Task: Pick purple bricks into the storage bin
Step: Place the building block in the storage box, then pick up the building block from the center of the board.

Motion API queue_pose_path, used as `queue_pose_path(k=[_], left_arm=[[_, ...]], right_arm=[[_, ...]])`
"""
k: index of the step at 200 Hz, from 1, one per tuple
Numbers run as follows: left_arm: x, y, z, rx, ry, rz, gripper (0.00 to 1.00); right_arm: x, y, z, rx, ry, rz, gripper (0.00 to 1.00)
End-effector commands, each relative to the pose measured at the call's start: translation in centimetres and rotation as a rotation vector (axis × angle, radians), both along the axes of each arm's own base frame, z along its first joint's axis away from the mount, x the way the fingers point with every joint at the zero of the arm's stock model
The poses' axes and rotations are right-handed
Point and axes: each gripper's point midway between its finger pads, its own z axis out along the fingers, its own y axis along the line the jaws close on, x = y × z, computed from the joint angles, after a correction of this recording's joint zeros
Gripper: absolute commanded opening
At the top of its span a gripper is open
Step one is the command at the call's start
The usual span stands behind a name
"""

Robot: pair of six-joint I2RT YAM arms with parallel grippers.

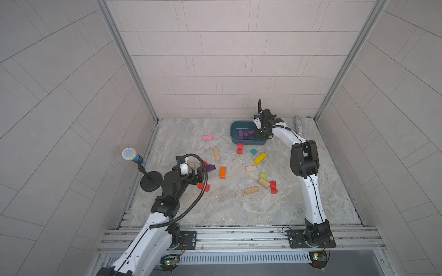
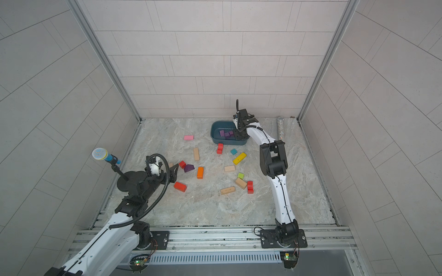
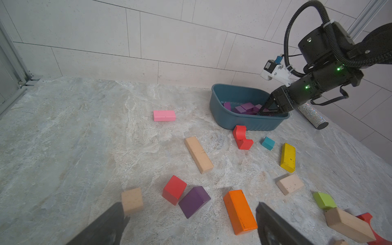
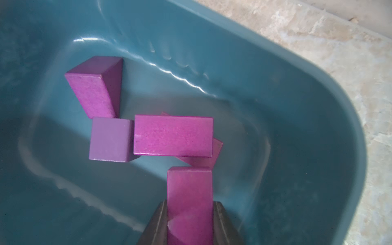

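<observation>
Purple brick [image 4: 189,191] clamped in right gripper [image 4: 189,212], inside storage bin [image 4: 318,106]. Left gripper [image 3: 191,212] wide, facing loose purple brick [image 3: 194,201] toward counter's [image 3: 63,148] left edge.

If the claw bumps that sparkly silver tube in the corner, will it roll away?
Probably. The sparkly silver tube is round and lies on its side on the flat stone-look tabletop, so a sideways nudge could roll it. Pushed end-on, it would more likely slide. Its glittery skin looks bumpy, so probably not slippery.

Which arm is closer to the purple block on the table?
Left. The left gripper is right by that block; the right gripper is far off inside the bin, holding a purple brick.
</observation>
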Motion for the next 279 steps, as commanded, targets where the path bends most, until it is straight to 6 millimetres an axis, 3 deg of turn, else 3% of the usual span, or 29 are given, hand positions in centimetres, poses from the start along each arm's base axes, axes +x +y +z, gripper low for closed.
queue_pose_path(k=[1,39,63,84,123,151,209,279], left_arm=[[0.1,0.1,0.6,0.001,-0.03,0.0,1.0],[0.1,0.1,0.6,0.001,-0.029,-0.001,1.0],[0.1,0.1,0.6,0.0,-0.031,-0.001,1.0],[0.1,0.1,0.6,0.002,-0.03,-0.001,1.0],[0.1,0.1,0.5,0.001,-0.029,-0.001,1.0],[0.1,0.1,0.6,0.0,-0.032,0.0,1.0],[0.0,0.0,0.7,-0.008,-0.036,-0.003,1.0],[0.0,0.1,0.7,-0.006,-0.037,0.002,1.0]], right_arm=[[-0.2,-0.3,-0.5,0.001,0.02,-0.006,0.4],[-0.2,-0.2,-0.1,0.005,0.013,-0.002,0.54],[-0.4,0.0,1.3,0.007,-0.004,0.006,0.59],[-1.1,1.0,4.0,0.004,-0.045,0.042,0.63],[-3.5,5.3,11.7,0.087,-0.185,0.119,0.64],[-6.8,9.1,13.9,0.105,-0.228,0.22,0.56],[-15.2,18.0,11.9,0.159,-0.215,0.561,0.57],[-20.8,25.1,7.1,0.244,-0.126,0.824,0.57]])
